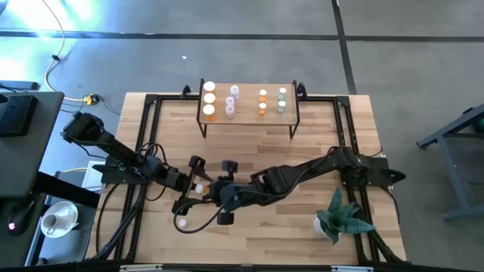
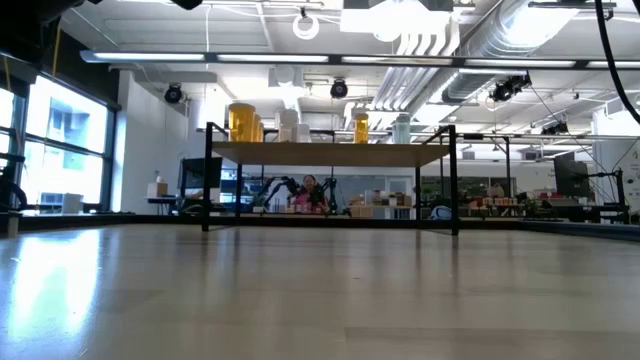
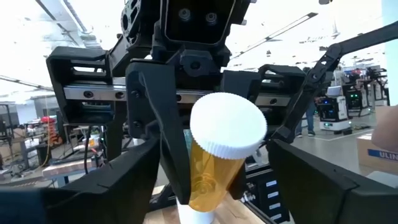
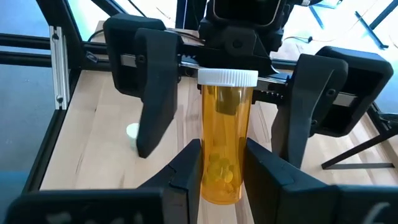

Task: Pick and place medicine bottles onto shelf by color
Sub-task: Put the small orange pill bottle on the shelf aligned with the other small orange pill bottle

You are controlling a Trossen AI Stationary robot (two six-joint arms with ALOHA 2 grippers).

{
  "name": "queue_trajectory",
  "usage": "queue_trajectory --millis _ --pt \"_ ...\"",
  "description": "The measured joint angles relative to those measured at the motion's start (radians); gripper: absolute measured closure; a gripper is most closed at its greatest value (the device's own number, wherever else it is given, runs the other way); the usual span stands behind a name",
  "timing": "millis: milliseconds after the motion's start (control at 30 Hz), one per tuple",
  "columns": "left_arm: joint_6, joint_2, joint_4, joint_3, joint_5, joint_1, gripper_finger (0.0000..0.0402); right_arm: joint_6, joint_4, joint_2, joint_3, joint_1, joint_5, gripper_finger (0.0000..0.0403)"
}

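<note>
An orange medicine bottle (image 4: 225,143) with a white cap (image 3: 227,124) sits between my two grippers above the table's near middle (image 1: 201,189). My right gripper (image 4: 224,177) is shut on it. My left gripper (image 1: 193,180) faces it, open, with one finger on each side of the cap end (image 4: 149,93), apart from it. The shelf (image 1: 248,119) stands at the table's far middle on black legs. On it stand orange bottles (image 1: 209,98), lilac ones (image 1: 231,102), small orange ones (image 1: 262,102) and pale green ones (image 1: 281,100). My right gripper pinches the orange bottle's lower body (image 4: 205,177) between its two fingers (image 4: 186,171), near the bottom end. The bottle lies along the fingers and sticks out past their tips, its cap toward my left gripper. It looks clear of the table.
A white-capped bottle (image 1: 181,223) stands on the table near my grippers, also in the right wrist view (image 4: 132,131). A green spiky plant (image 1: 340,219) stands at the near right. Black frame rails (image 1: 144,151) run along the table's sides. The low view shows the shelf (image 2: 330,152).
</note>
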Motion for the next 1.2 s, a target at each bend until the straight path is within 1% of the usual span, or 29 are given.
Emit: queue_trajectory --millis 300,433,567,833,1067,1200 --pt "0.035 -0.001 0.037 0.0 -0.002 -0.01 0.0192 -0.016 -0.002 0.0 0.0 0.014 0.001 0.032" --pt "0.039 -0.001 0.034 0.0 -0.003 -0.01 0.0216 -0.015 -0.002 0.0 0.0 0.014 0.0 0.032" --pt "0.039 -0.001 0.02 0.0 -0.002 -0.009 0.0226 -0.014 0.0 0.0 0.0 0.015 0.003 0.032" --pt "0.039 -0.001 0.021 0.0 -0.004 -0.009 0.0231 -0.016 0.011 0.0 0.0 0.014 0.0 0.032" --pt "0.041 -0.001 0.02 -0.001 -0.02 -0.01 0.0265 -0.01 0.008 0.0 0.0 0.012 -0.011 0.032" --pt "0.042 -0.002 0.017 -0.001 -0.021 -0.01 0.0274 -0.018 0.006 0.0 0.0 0.012 -0.01 0.032"
